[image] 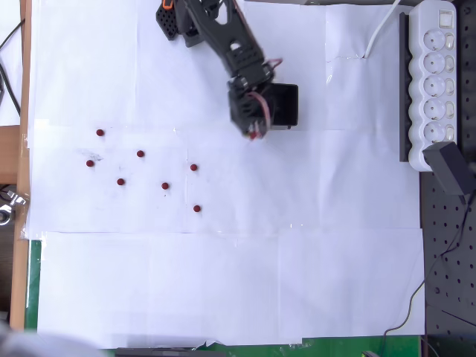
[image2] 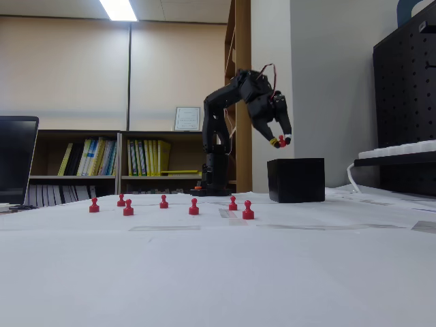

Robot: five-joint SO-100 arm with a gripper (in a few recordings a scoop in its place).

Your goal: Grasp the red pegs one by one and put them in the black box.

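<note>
Red peg (image2: 281,141) sits pinched tight in my pincer (image2: 280,142), up above the box (image2: 296,180). Seven pegs (image: 140,154) stand left of the box in the overhead view.

my matte black plastic arm (image2: 228,112) is built of blocky jointed segments on a dark base. an orange part (image: 166,4) marks the base end in the overhead view. thin red and white wires (image2: 267,70) loop above the wrist. my black two-finger pincer (image2: 281,142) carries a yellow mark.
</note>
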